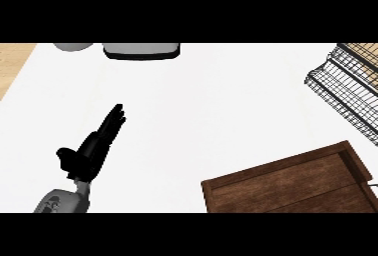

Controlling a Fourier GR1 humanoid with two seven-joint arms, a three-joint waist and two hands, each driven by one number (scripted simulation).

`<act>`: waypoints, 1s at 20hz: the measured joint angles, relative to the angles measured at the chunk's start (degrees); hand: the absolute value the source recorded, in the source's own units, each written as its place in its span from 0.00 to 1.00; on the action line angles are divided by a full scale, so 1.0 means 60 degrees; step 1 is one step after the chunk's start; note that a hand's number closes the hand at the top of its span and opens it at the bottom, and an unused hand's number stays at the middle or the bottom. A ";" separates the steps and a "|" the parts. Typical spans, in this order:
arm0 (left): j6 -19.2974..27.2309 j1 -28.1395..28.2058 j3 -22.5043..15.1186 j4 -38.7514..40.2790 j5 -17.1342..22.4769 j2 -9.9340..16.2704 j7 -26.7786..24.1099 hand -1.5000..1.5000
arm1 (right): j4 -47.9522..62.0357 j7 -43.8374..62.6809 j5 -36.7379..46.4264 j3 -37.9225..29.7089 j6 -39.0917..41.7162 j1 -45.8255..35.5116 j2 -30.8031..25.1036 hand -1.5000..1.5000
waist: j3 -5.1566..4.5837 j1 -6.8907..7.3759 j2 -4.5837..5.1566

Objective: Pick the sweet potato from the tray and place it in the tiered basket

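Note:
My left hand (92, 146) shows at the lower left over the white counter, fingers straight and pointing up and slightly right, holding nothing. A brown wooden tray (295, 182) lies at the lower right, cut off by the lower edge; no sweet potato shows on the part of it that I see. The wire tiered basket (347, 85) stands at the upper right edge, only partly in view. My right hand is not in view.
A grey and black rounded object (142, 50) sits at the top centre, with a grey round thing (72, 46) to its left. A strip of light wood surface (13, 62) borders the counter at the upper left.

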 measured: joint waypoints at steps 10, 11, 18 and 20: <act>-0.0195 -0.0329 0.0078 0.0457 -0.0316 -0.0280 -0.0196 0.50 | 0.3802 0.0666 0.0101 0.1793 -0.0175 -0.4016 -0.1956 1.00 | -0.0005 0.0342 0.0082; -0.0136 -0.0347 0.0045 0.0386 -0.0372 -0.0346 -0.0145 0.50 | 0.4205 0.0690 0.0147 0.2039 -0.0212 -0.4459 -0.2043 1.00 | -0.0002 0.0364 0.0083; -0.0144 -0.0579 0.0043 0.0465 -0.0540 -0.0555 0.0038 0.50 | 0.7143 -0.0083 0.0837 0.3635 -0.0583 -0.6928 -0.1893 1.00 | 0.0001 0.0479 0.0115; -0.0144 -0.0661 0.0067 0.0471 -0.0578 -0.0611 0.0089 0.50 | 0.7991 -0.0398 0.1056 0.3918 -0.0688 -0.7570 -0.1784 1.00 | 0.0004 0.0461 0.0115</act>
